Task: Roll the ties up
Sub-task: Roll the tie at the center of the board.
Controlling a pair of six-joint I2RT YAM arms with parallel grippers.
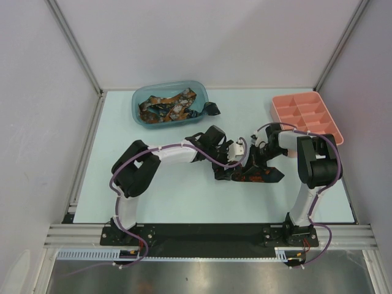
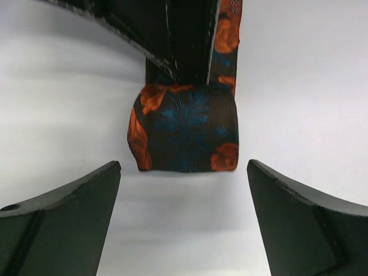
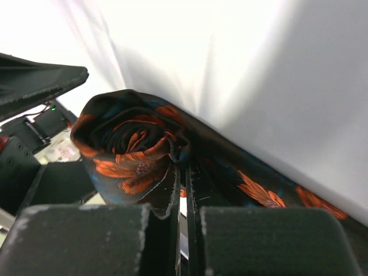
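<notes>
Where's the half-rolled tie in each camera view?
Top external: the tie lies just right of picture centre.
Left wrist: centre frame, beyond the open jaws.
Right wrist: left of centre, at the shut jaws.
Shared landmark: right gripper pinching it.

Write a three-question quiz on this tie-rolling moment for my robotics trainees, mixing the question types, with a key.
1. True or false: the left gripper is clamped on the partly rolled tie.
2. Multiple choice: the loose ties lie in A) the blue bin, B) a cardboard box, C) a drawer.
3. Fill in the blank: the right gripper is ____ on that tie's fabric, beside the roll.

Key
1. False: its jaws stand open, with the roll just ahead of them.
2. A.
3. Shut.
</notes>
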